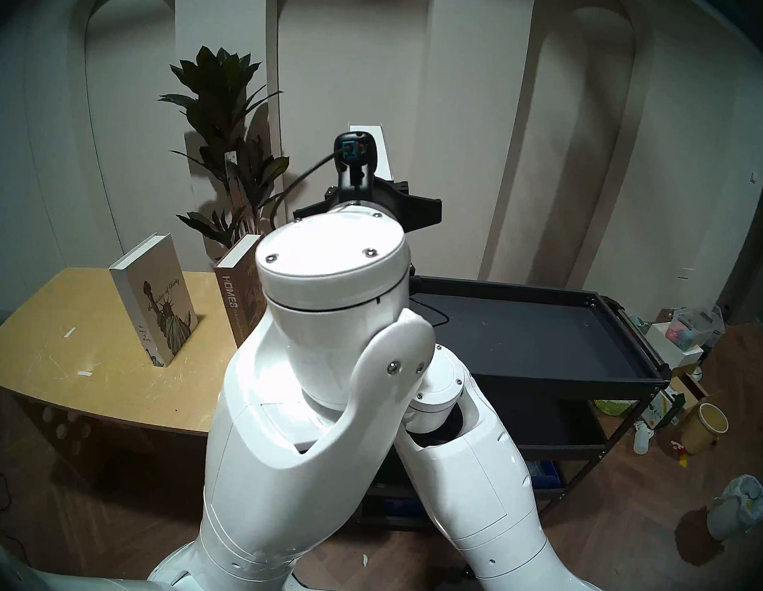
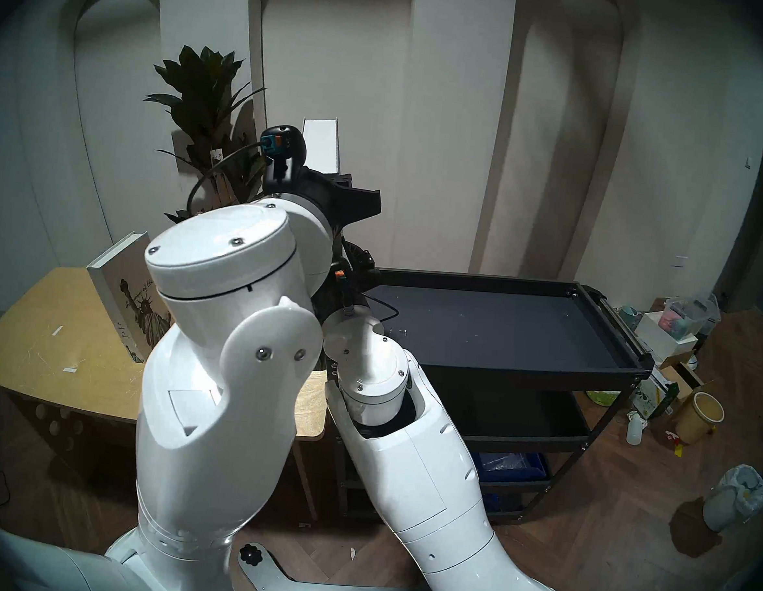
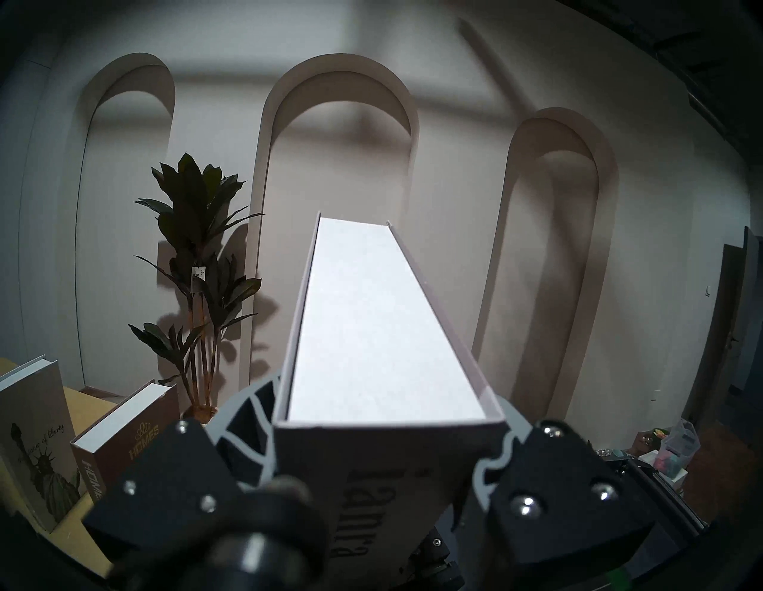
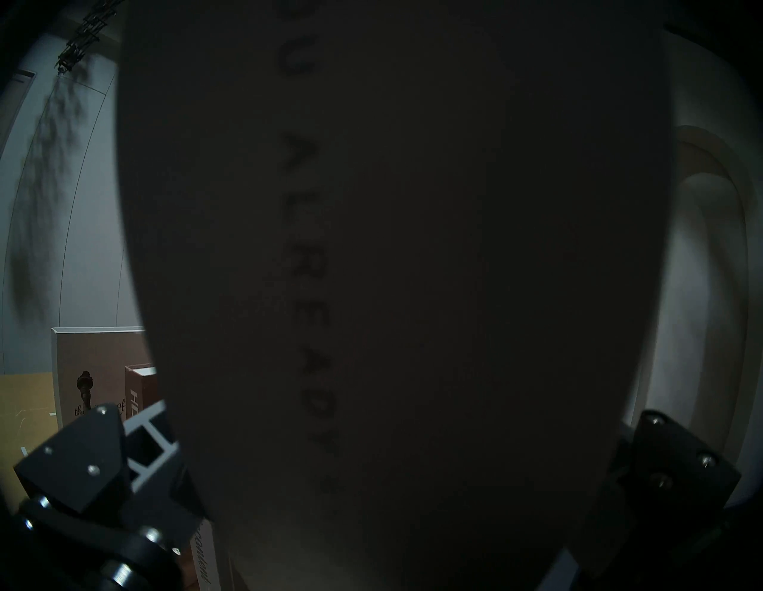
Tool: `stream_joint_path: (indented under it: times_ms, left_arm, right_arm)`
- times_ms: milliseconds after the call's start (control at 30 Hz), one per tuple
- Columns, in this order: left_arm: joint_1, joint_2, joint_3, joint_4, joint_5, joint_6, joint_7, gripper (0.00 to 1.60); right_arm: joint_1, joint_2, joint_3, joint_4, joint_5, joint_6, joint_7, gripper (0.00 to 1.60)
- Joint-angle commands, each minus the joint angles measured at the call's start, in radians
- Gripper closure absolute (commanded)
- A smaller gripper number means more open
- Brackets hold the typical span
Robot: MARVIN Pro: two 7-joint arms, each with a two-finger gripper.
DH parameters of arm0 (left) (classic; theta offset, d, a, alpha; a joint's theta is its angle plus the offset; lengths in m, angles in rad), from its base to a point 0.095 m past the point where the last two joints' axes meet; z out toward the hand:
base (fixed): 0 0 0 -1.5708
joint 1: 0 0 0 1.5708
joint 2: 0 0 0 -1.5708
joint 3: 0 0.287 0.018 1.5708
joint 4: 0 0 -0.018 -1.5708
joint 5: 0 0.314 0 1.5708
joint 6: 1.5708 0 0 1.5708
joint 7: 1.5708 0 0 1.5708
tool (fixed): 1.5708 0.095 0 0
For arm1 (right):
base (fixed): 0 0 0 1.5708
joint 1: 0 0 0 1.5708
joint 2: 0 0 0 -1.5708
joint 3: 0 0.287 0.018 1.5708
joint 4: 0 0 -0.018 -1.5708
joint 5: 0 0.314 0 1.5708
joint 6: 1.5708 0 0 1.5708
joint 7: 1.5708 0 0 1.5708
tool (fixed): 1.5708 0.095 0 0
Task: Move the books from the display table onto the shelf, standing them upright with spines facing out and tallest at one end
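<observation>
My left gripper (image 3: 390,466) is clamped on the grey book (image 3: 384,330), one finger (image 3: 247,433) pressed to each cover just behind the spine. Its white page edge runs away from me toward the arched wall (image 3: 454,124). The spine faces my camera; I think it reads "ianra", though the near letters blur. Low at my left, the Statue of Liberty book (image 3: 39,433) and the brown HOMES book (image 3: 128,433) stand upright on the plywood table (image 3: 82,400). A potted plant (image 3: 198,264) stands behind them.
</observation>
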Motion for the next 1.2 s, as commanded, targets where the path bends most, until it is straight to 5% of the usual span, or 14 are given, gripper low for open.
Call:
stream_joint_path:
  times_ms: [0, 400, 433, 467, 700, 733, 767, 1167]
  left_arm:
    - [0.015, 0.004, -0.018, -0.017, -0.01, -0.008, -0.004, 1.6]
    - [0.049, 0.02, -0.052, -0.012, -0.045, -0.014, -0.009, 1.6]
    - [0.049, 0.024, -0.056, -0.01, -0.05, -0.016, -0.012, 1.6]
    - [0.05, 0.026, -0.059, -0.008, -0.053, -0.017, -0.014, 1.6]
    - [0.056, 0.037, -0.076, 0.009, -0.089, -0.027, -0.044, 1.6]
    - [0.057, 0.04, -0.08, 0.012, -0.096, -0.029, -0.051, 0.99]
    - [0.061, 0.042, -0.087, 0.013, -0.102, -0.034, -0.056, 0.0]
    - [0.041, 0.093, -0.191, 0.075, -0.151, -0.074, -0.153, 0.0]
  right_arm:
    - [-0.006, 0.019, 0.012, -0.107, 0.016, -0.021, 0.021, 0.0]
    - [-0.079, 0.077, 0.064, -0.194, 0.048, -0.002, 0.035, 0.0]
    - [-0.088, 0.083, 0.068, -0.204, 0.052, -0.002, 0.039, 0.88]
    - [-0.095, 0.086, 0.071, -0.21, 0.056, -0.001, 0.04, 1.6]
    - [-0.143, 0.11, 0.074, -0.24, 0.071, 0.014, 0.065, 1.6]
    - [-0.15, 0.114, 0.076, -0.247, 0.074, 0.016, 0.067, 1.6]
    - [-0.154, 0.117, 0.079, -0.253, 0.075, 0.019, 0.068, 1.6]
    - [-0.17, 0.15, 0.111, -0.339, 0.101, 0.042, 0.107, 1.6]
